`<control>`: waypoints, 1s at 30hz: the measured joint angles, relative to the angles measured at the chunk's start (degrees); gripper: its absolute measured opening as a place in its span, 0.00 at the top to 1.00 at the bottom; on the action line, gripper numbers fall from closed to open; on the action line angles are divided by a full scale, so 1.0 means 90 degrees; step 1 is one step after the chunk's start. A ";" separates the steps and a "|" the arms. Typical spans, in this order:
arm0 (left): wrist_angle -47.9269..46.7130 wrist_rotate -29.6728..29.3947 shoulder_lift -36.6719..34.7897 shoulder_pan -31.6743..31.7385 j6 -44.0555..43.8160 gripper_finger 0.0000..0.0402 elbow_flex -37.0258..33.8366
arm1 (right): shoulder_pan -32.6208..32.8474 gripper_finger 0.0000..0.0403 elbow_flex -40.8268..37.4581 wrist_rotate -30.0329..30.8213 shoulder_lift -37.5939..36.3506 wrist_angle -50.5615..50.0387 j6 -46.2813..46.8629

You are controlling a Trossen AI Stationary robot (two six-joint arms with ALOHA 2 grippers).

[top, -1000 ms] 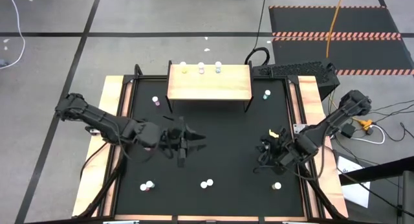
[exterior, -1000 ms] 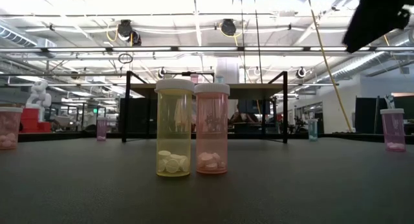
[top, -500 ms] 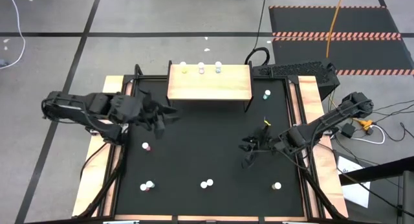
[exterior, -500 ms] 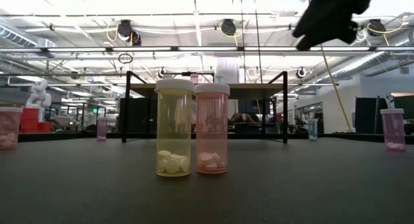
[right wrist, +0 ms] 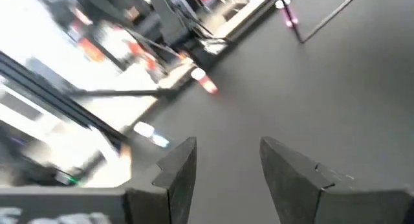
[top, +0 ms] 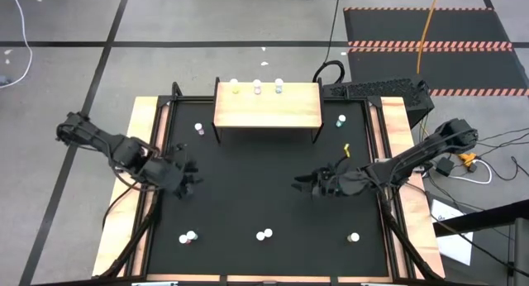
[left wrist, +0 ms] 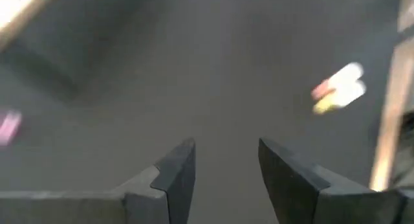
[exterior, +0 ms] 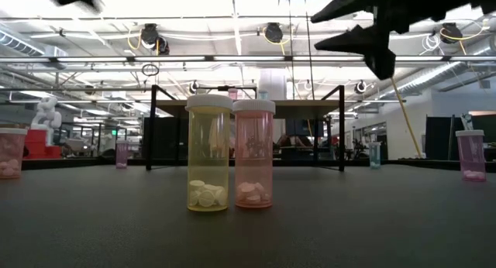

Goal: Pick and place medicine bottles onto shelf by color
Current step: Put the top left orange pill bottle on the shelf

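Black matting covers the table (top: 248, 195), with pale wooden strips down its left and right edges. Over the left side, close to the left edge, the left gripper (top: 188, 180) hangs above bare mat, its two fingers (left wrist: 174, 175) parted with a clear gap and nothing between them. A pink bottle (top: 198, 128) stands near the back left corner, and a pair of bottles (top: 188, 236) sits near the front left corner. At the middle of the back edge stands the shelf (top: 268, 106), a light wooden top on thin black legs, with three bottles (top: 256, 88) lined along its rear edge. A yellow bottle (exterior: 209, 153) and a pink one (exterior: 253, 153) stand touching side by side at the middle of the front edge. Right of centre, the right gripper (top: 302, 184) reaches toward the table's middle, fingers (right wrist: 178, 169) likewise apart and empty. A blue-green bottle (top: 340, 120) stands near the back right corner, and another bottle (top: 354, 236) near the front right corner.
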 joint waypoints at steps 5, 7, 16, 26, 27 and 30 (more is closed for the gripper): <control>-0.1393 0.0331 -0.0028 -0.0447 -0.2242 0.58 -0.0500 | 0.0049 0.59 -0.0318 0.0013 0.0000 0.0702 -0.0002; -0.1409 0.0457 -0.0076 -0.0548 -0.2866 0.58 -0.0853 | 0.0007 0.59 -0.0318 0.0096 -0.0002 0.0788 -0.0030; 0.0156 0.1299 -0.0104 -0.0146 -0.3455 0.50 -0.2682 | -0.0262 0.59 -0.0318 0.0081 -0.0002 0.1184 -0.0145; 0.0201 0.1493 -0.0103 0.0564 -0.2912 0.28 -0.2992 | -0.0282 0.59 -0.0316 0.0070 -0.0002 0.1386 -0.0126; 0.0234 0.1494 -0.0102 0.0589 -0.2865 0.27 -0.3021 | -0.0282 0.59 -0.0316 0.0070 -0.0002 0.1417 -0.0126; 0.0476 0.1558 -0.0102 0.0609 -0.2814 0.29 -0.3194 | -0.0282 0.59 -0.0316 0.0070 -0.0002 0.1469 -0.0123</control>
